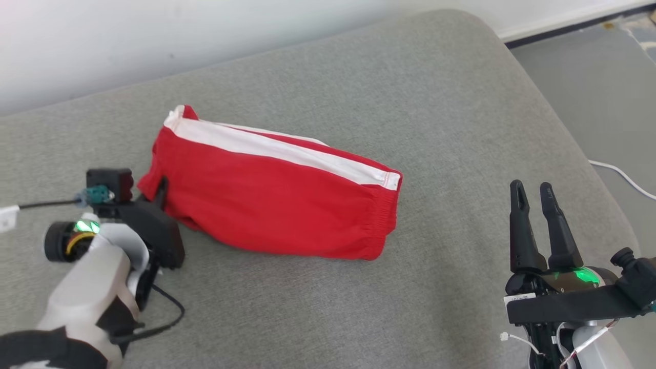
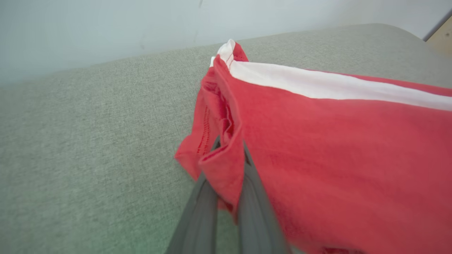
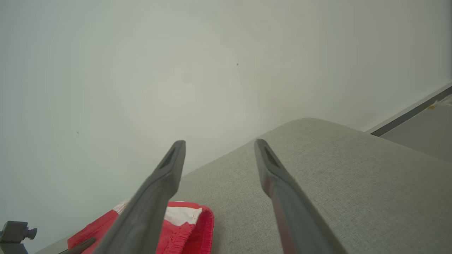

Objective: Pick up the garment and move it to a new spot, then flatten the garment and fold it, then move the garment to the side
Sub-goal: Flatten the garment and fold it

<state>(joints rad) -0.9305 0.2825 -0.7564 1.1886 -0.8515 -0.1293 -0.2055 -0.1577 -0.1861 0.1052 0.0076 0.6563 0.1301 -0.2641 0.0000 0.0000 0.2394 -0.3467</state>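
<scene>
We find the shorts (image 1: 271, 197) lying on the cushion (image 1: 435, 102), about midway between its left and right edges, their length running from far left to near right. The waistband end points toward the cushion's right edge and the leg end toward its left edge. At that leg end sits the left end effector (image 1: 163, 187), with a fold of the hem pinched between its fingers (image 2: 254, 183). The right end effector (image 1: 532, 189) is near the right edge, on the near side, well apart from the shorts, its fingers spread. Behind the far edge stands the wall (image 1: 154, 41). Beyond the right edge lies the floor (image 1: 589, 87), with a cable (image 1: 622, 177) on it.
</scene>
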